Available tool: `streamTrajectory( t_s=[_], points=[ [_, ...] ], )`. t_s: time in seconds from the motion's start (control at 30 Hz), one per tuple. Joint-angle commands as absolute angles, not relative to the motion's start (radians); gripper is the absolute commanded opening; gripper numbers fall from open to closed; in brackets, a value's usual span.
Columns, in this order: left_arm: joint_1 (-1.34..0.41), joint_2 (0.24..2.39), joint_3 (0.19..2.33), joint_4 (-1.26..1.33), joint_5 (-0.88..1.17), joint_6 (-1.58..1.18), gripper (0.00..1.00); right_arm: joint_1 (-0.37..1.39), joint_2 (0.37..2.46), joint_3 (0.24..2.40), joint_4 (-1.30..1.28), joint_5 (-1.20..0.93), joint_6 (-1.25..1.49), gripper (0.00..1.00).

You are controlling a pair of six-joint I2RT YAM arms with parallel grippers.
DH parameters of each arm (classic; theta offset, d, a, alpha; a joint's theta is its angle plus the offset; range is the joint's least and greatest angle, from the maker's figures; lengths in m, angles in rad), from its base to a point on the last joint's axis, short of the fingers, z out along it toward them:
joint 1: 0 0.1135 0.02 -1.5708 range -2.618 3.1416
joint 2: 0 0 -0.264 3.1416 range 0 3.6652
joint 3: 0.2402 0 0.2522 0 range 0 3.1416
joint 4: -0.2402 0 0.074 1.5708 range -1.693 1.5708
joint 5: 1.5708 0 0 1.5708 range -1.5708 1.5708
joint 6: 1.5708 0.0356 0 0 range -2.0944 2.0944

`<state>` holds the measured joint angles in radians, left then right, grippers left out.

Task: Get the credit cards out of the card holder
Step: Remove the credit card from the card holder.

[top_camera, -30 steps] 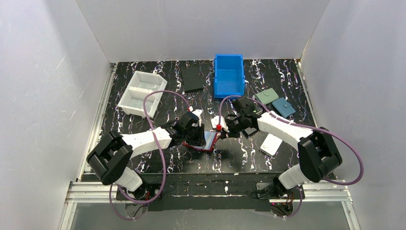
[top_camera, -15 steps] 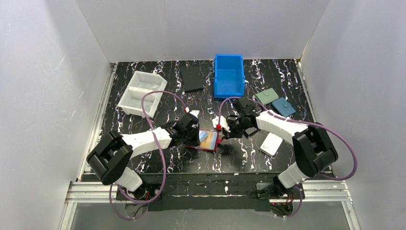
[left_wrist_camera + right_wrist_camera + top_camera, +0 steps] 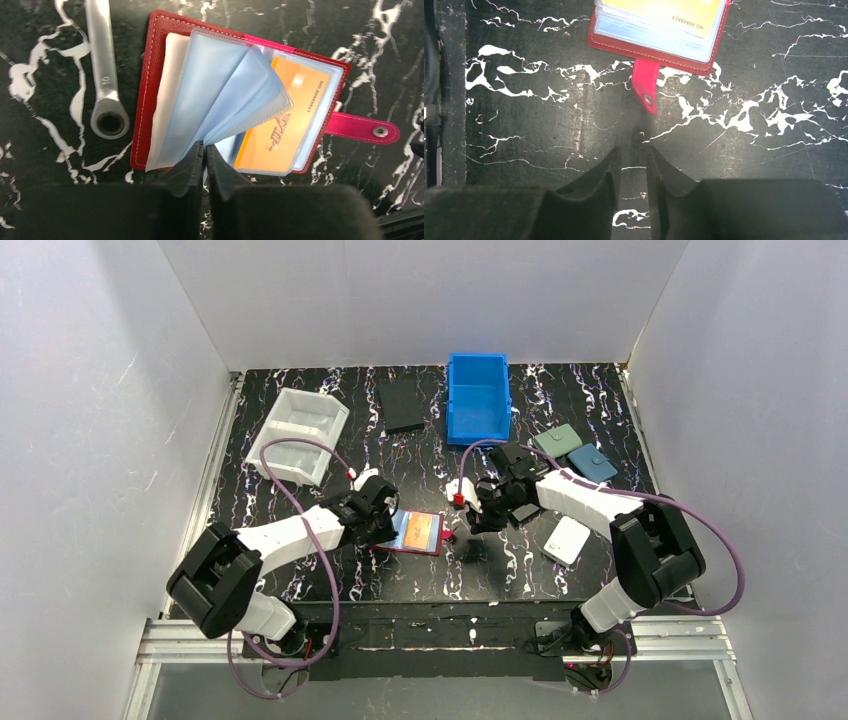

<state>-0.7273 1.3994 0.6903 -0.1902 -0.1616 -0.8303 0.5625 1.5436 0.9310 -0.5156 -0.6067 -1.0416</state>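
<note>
The red card holder (image 3: pixel 412 545) lies open on the table; its red cover (image 3: pixel 149 100) and snap tab (image 3: pixel 362 131) show in the left wrist view. An orange credit card (image 3: pixel 295 125) sits in a clear right-hand pocket. A whitish inner flap of the cover shows under the left pockets. My left gripper (image 3: pixel 205 146) is shut on the near edge of the pale blue pocket leaves (image 3: pixel 220 90), which fan upward. In the top view it (image 3: pixel 390 524) is at the holder's left edge. My right gripper (image 3: pixel 631 150) hangs slightly open and holds nothing, just short of the tab (image 3: pixel 644 87).
A steel ring wrench (image 3: pixel 105 75) lies beside the holder. At the back stand a white tray (image 3: pixel 298 435), a black case (image 3: pixel 403 405) and a blue bin (image 3: pixel 478 395). A teal wallet (image 3: pixel 557 441), blue wallet (image 3: pixel 592 464) and white wallet (image 3: pixel 567 540) lie right.
The holder, held up between both grippers before, now lies flat and open. My right gripper has let go of the snap tab and opened. My left arm has shifted left.
</note>
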Motion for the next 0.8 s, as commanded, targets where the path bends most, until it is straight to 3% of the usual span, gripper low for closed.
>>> streamTrajectory(
  t_s=[0.0,0.27,0.4,0.6,0.77],
  points=[
    [-0.719,1.449,0.77,-0.349,-0.211,-0.894,0.22,0.546,1.509,0.96,-0.528,-0.685,-1.012,0.35],
    [-0.718,1.346,0.78,-0.416,-0.309,-0.888,0.5,0.543,1.52,0.996,-0.505,-0.838,-0.83,0.37],
    [-0.694,1.328,0.79,-0.491,-0.397,-0.865,0.52,0.546,1.534,0.988,-0.409,-0.913,-0.663,0.35],
    [-0.641,1.313,0.78,-0.491,-0.368,-0.831,0.51,0.56,1.541,0.934,-0.227,-0.93,-0.454,0.35],
    [-0.641,1.147,0.694,-0.247,-0.065,-0.631,0.49,0.561,1.57,0.876,0.02,-0.918,-0.133,0.29]
  ],
)
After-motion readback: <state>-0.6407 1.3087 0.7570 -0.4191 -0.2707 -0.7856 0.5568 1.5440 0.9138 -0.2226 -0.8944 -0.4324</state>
